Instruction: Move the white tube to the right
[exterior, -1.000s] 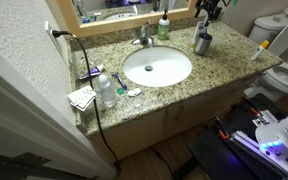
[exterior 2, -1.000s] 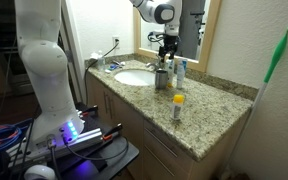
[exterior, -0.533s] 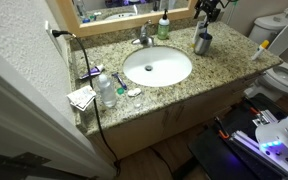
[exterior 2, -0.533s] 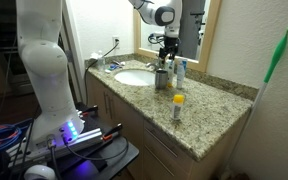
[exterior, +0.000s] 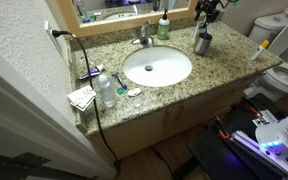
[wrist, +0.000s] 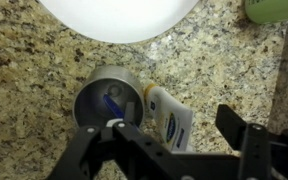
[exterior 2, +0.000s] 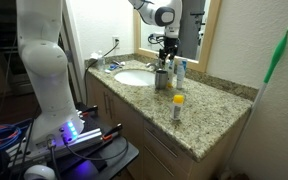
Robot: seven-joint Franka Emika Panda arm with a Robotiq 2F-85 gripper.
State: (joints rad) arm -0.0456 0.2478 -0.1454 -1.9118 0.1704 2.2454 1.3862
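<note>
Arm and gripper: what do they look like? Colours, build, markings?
Arm: glossy white rounded links, a dark ring at the wrist joint, blue glow near its base. Gripper: matt black, two angular fingers on a linkage frame. No legible markings.

Speckled granite countertop (exterior: 227, 62) with an oval white sink (exterior: 157, 67). On it are a grey metal cup (wrist: 109, 97), a white tube (wrist: 172, 116) just beside it, and a green bottle (exterior: 163, 28).

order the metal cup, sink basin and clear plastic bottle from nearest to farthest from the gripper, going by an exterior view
From the gripper in an exterior view:
1. metal cup, directly beneath it.
2. sink basin, mid-counter.
3. clear plastic bottle, at the counter's far end.
</note>
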